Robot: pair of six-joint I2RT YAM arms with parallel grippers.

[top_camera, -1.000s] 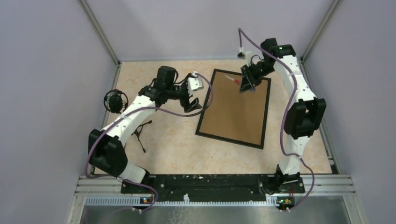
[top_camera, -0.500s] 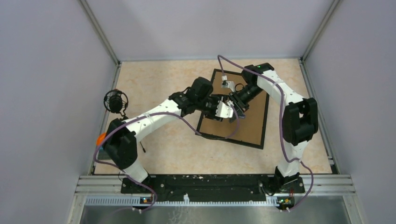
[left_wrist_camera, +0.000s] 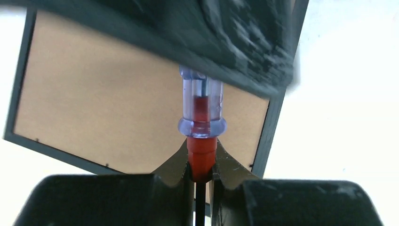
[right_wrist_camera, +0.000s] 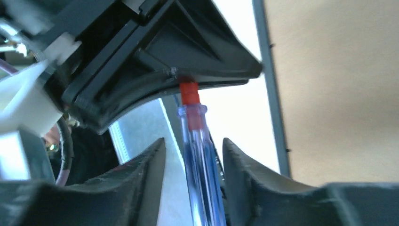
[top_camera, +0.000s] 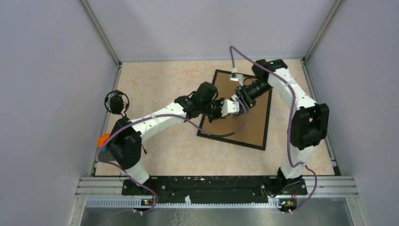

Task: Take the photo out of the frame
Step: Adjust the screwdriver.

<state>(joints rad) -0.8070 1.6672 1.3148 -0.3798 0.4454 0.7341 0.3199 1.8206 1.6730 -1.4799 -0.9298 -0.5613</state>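
Jaws first: left gripper (left_wrist_camera: pixel 202 162) is clenched on the red neck of a screwdriver (left_wrist_camera: pixel 201 106), pinching it from both sides. Right gripper (right_wrist_camera: pixel 194 143) is released. Its fingers (right_wrist_camera: pixel 141 179) stand either side of the clear blue handle w/ a gap on each side, not touching it. The two grippers meet nose to nose, the screwdriver spanning btwn them.

Top view, near to far: both arm bases sit on the black rail (top_camera: pixel 211 186) at the near edge. Left arm reaches diagonally fwd and to the right; right arm rises, then folds back inward to the left. An orange object (top_camera: pixel 102 140) sits by the left arm's elbow at the left edge of the tan table (top_camera: pixel 164 155). Further along that edge is a round black object (top_camera: pixel 116 101). The frame (top_camera: pixel 251 127) lies flat right of centre, brown board back facing up, thin black rim all round, slightly skewed to the table edges. Grippers and screwdriver hang over its middle, slightly to the left.
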